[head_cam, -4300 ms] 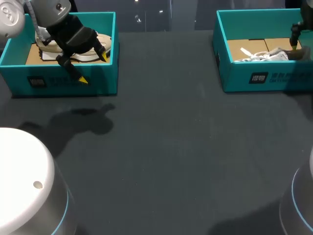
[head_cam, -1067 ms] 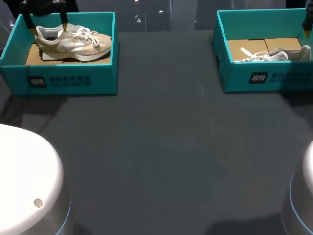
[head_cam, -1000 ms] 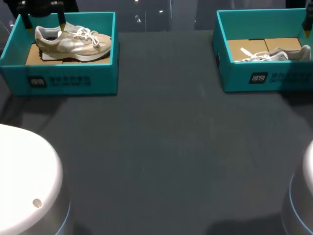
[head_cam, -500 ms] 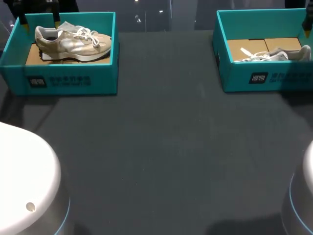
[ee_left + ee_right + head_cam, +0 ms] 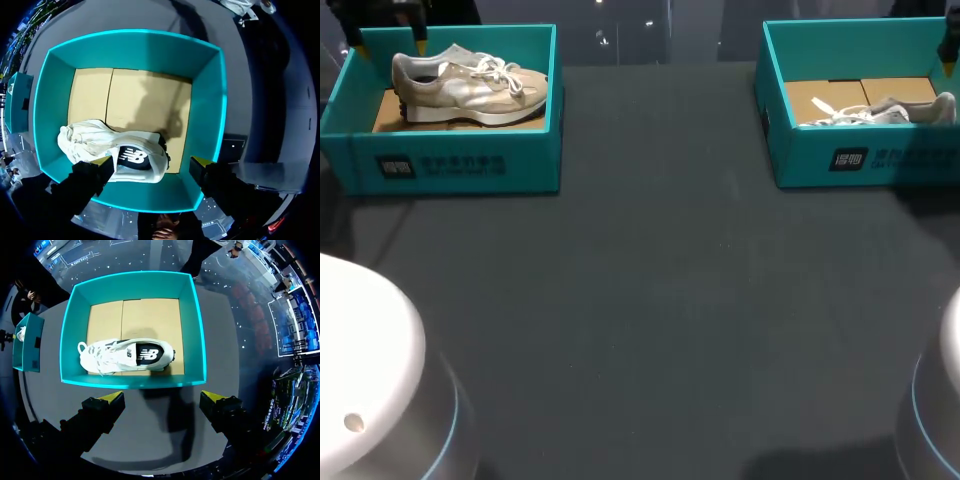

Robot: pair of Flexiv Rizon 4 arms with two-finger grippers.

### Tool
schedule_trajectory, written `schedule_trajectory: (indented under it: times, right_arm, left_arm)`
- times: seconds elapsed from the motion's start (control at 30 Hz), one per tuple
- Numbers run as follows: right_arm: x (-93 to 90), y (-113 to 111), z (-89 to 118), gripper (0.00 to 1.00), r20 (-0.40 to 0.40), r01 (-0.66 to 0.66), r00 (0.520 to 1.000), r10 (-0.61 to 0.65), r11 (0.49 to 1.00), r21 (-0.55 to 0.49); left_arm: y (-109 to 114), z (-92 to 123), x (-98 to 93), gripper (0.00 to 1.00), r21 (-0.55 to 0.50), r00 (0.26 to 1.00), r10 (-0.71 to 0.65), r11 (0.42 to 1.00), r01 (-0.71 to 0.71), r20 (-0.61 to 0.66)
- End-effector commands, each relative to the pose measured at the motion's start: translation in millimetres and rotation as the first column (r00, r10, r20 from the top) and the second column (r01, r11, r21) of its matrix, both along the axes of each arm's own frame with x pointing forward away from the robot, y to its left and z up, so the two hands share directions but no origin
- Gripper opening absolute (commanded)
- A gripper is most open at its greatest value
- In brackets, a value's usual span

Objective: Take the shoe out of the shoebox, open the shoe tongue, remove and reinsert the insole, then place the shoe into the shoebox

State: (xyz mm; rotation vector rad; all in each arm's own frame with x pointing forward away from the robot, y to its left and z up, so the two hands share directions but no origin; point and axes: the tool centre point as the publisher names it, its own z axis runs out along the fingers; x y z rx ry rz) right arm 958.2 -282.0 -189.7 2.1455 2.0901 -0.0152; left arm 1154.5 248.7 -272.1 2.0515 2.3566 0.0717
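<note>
A beige shoe (image 5: 468,85) stands upright in the left teal shoebox (image 5: 460,165), heel at the box's left end. My left gripper (image 5: 388,40) hangs open above that end. In the left wrist view the shoe's heel (image 5: 132,160) shows far below, between the spread fingers of the left gripper (image 5: 152,162), which touch nothing. A white shoe (image 5: 127,356) lies in the right teal shoebox (image 5: 197,340), also visible in the head view (image 5: 850,160). My right gripper (image 5: 162,397) is open, high over the box's wall and the table beside it, holding nothing.
Dark table (image 5: 650,300) stretches between the two boxes, which stand at the far left and far right. Both boxes have brown cardboard floors (image 5: 140,105). The robot's pale rounded bases (image 5: 360,380) fill the near corners.
My left gripper has drifted left and back, from over the shoe's toe to the box's far left corner. The right gripper has risen, and both shoes have kept still.
</note>
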Motion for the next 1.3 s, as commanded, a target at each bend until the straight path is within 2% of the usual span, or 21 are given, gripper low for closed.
schedule_trajectory:
  times: [0.03, 0.43, 0.57, 0.7, 0.83, 0.93, 1.3]
  right_arm:
    - [-1.5, 0.0, 0.1, 1.0, 0.002, 0.0, 1.0, 0.0, 1.0, -0.001]
    - [-1.5, 0.0, 0.1, 1.0, 0.002, 0.0, 1.0, 0.0, 1.0, -0.001]
    - [-1.5, 0.0, 0.1, 1.0, 0.002, 0.0, 1.0, 0.0, 1.0, -0.001]
    - [-1.5, 0.0, 0.1, 1.0, 0.002, 0.0, 1.0, 0.0, 1.0, -0.001]
    - [-1.5, 0.0, 0.1, 1.0, 0.002, 0.0, 1.0, 0.0, 1.0, -0.001]
    - [-1.5, 0.0, 0.1, 1.0, 0.002, 0.0, 1.0, 0.0, 1.0, -0.001]
    - [-1.5, 0.0, 0.1, 1.0, 0.002, 0.0, 1.0, 0.0, 1.0, -0.001]
  left_arm:
    - [0.3, -16.0, 10.9, 1.0, -0.001, 1.0, -0.012, 1.0, 0.012, -0.001]
    - [12.8, -33.9, 21.2, 1.0, 0.043, 0.999, -0.041, 0.998, 0.04, 0.027]
    - [16.9, -42.0, 24.8, 0.97, 0.045, 0.999, -0.044, 0.998, 0.043, 0.029]
    - [18.4, -50.3, 30.3, 0.98, 0.027, 0.999, -0.039, 0.999, 0.039, 0.022]
    - [18.6, -58.1, 34.3, 0.95, 0.022, 0.999, -0.04, 0.999, 0.04, 0.011]
    - [19.6, -63.9, 37.3, 0.86, 0.024, 0.999, -0.042, 0.999, 0.042, -0.005]
    - [20.2, -80.3, 39.7, 0.82, 0.029, 0.997, -0.041, 0.999, 0.043, -0.066]
